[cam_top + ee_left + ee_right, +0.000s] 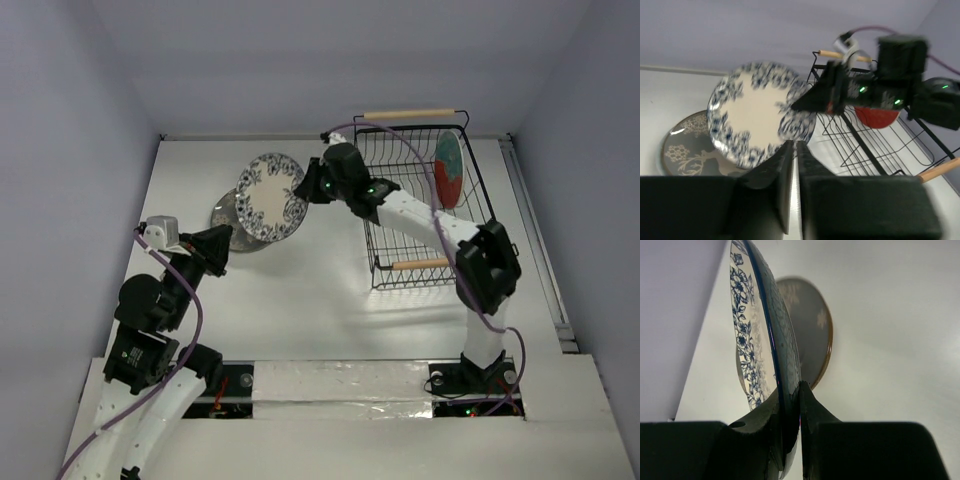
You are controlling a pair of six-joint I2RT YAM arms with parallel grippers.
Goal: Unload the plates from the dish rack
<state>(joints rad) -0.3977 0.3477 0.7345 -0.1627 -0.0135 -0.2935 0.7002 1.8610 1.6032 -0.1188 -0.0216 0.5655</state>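
My right gripper point(304, 188) is shut on the rim of the pale plate with the dark floral border point(270, 197). It holds the plate tilted above the table, left of the dish rack point(482, 196). The right wrist view shows the plate edge-on point(747, 340) between the fingers of that gripper point(800, 385). The dark grey deer plate point(226, 212) lies flat on the table, partly under it. The red-rimmed teal plate point(448, 170) stands in the rack. My left gripper point(226, 245) is shut and empty just in front of the grey plate point(687, 150). No other white plate shows.
The black wire rack has wooden handles at its far end point(408, 114) and near end point(420, 264). The right arm point(420, 215) reaches across the rack's left side. Walls close the table at the back and on both sides.
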